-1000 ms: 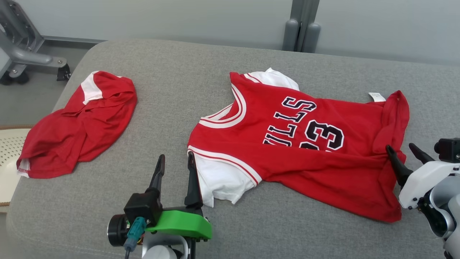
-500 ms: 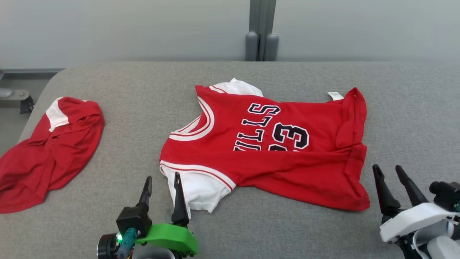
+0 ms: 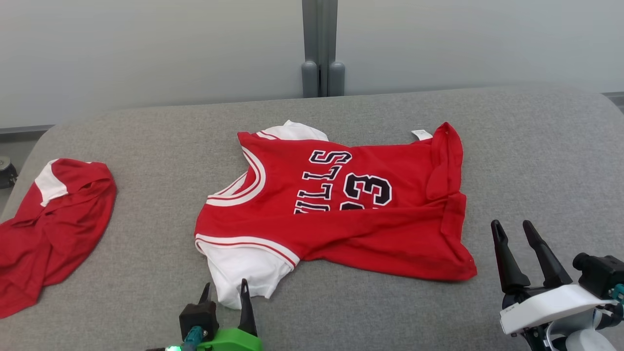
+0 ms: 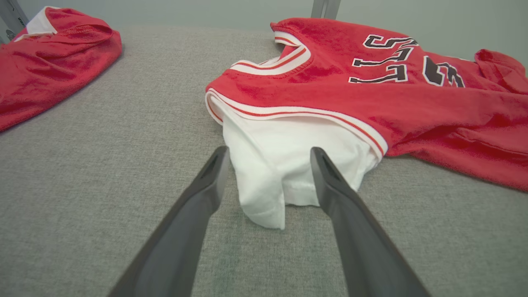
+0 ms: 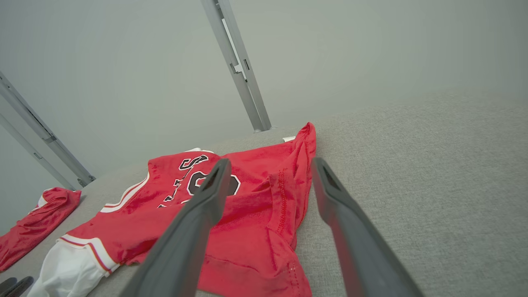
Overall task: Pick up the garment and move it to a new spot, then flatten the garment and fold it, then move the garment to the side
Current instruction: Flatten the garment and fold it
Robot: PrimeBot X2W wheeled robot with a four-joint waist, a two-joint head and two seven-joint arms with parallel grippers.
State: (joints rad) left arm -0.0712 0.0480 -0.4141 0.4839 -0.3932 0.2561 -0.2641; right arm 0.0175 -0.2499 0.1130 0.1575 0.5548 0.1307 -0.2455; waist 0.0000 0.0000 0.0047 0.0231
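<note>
The garment [image 3: 341, 204] is a red basketball jersey with black lettering and white sleeves, lying spread but rumpled on the grey cushioned surface [image 3: 536, 161], neck to the left, hem bunched at the right. My left gripper [image 3: 224, 290] stands open at the bottom, fingertips just short of the white sleeve [image 3: 243, 273]. In the left wrist view the sleeve [image 4: 272, 165] lies between and beyond the open fingers [image 4: 210, 181]. My right gripper [image 3: 513, 226] is open, right of the hem and apart from it. The right wrist view looks over the jersey's [image 5: 247, 206] hem.
A second red garment [image 3: 48, 229] with a white patch lies crumpled at the far left of the surface, also in the left wrist view [image 4: 49, 53]. A grey wall with a vertical post [image 3: 320, 48] stands behind. Bare cushion lies right of the jersey.
The head camera has turned, shifting the whole picture. The left gripper has come down close to the white sleeve; the right has drawn back off the jersey's hem. Both stay open.
</note>
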